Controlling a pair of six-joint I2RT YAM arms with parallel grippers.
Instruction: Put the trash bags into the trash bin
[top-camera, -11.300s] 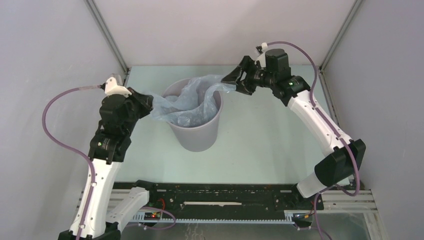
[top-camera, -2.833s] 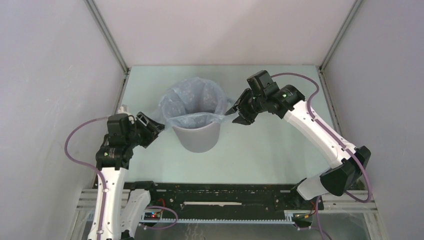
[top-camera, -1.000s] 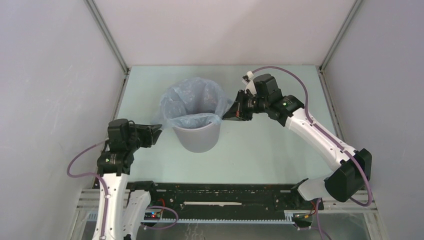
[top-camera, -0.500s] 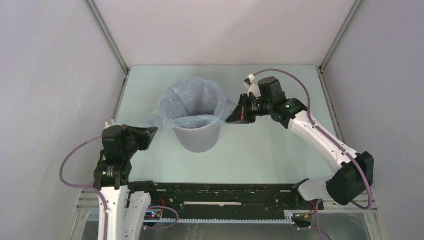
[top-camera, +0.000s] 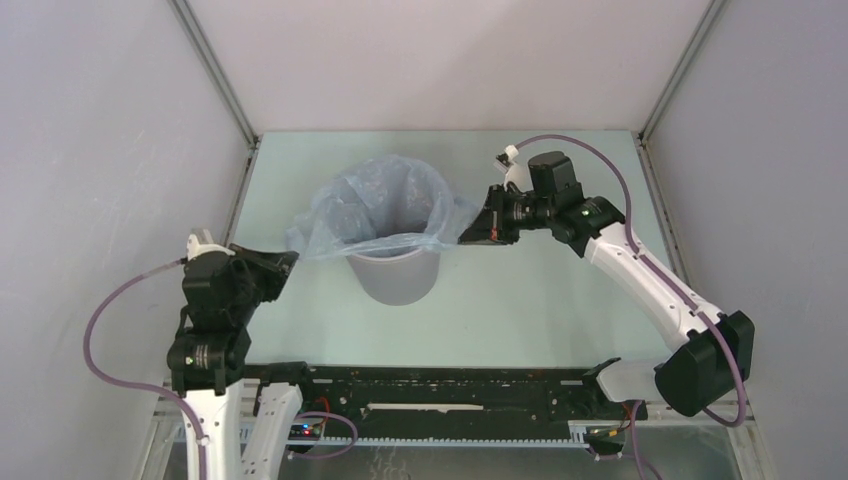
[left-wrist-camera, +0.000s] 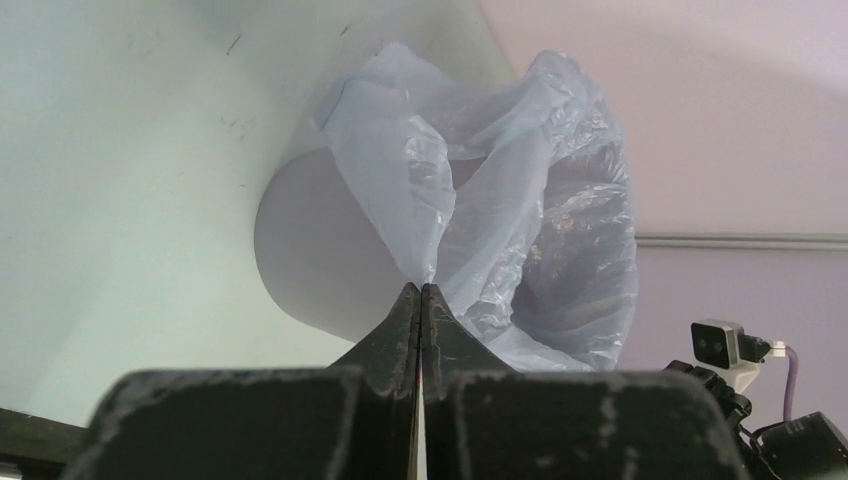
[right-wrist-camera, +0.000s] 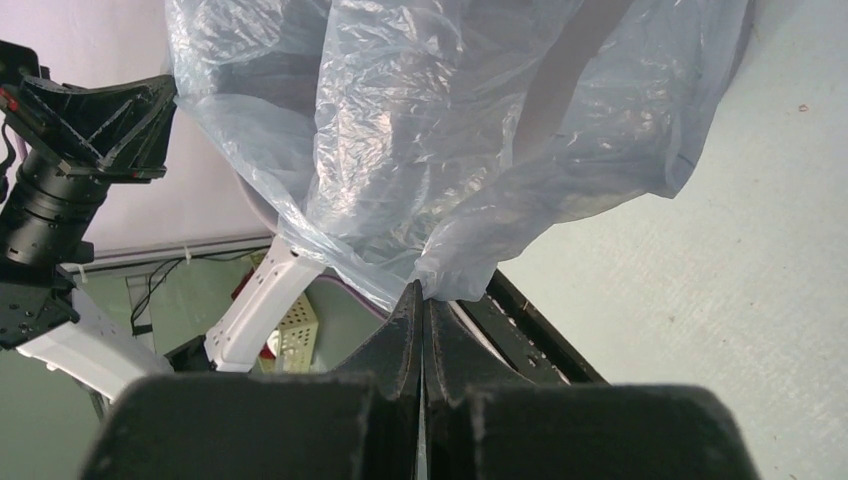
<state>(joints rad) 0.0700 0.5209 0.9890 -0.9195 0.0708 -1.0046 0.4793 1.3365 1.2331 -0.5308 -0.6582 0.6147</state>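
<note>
The grey trash bin (top-camera: 395, 278) stands upright in the middle of the pale green table. The pale blue trash bag (top-camera: 380, 205) lines it, its mouth spread over and beyond the rim. My left gripper (top-camera: 287, 260) is shut on the bag's left edge, which stretches out to a point past the bin. In the left wrist view the gripper (left-wrist-camera: 420, 290) pinches the film where the bag (left-wrist-camera: 530, 200) narrows beside the bin (left-wrist-camera: 310, 250). My right gripper (top-camera: 468, 236) is shut on the bag's right edge. Its wrist view shows the gripper (right-wrist-camera: 422, 290) holding crumpled bag film (right-wrist-camera: 450, 130).
Grey enclosure walls with metal corner posts (top-camera: 215, 70) close in the table on three sides. A black rail (top-camera: 440, 385) runs along the near edge between the arm bases. Purple cables (top-camera: 120, 300) loop off both arms.
My left gripper closed on the bag's left edge and drew back toward the near left, pulling the film outward. The right gripper shifted lower and toward the near side, and closed on its edge.
</note>
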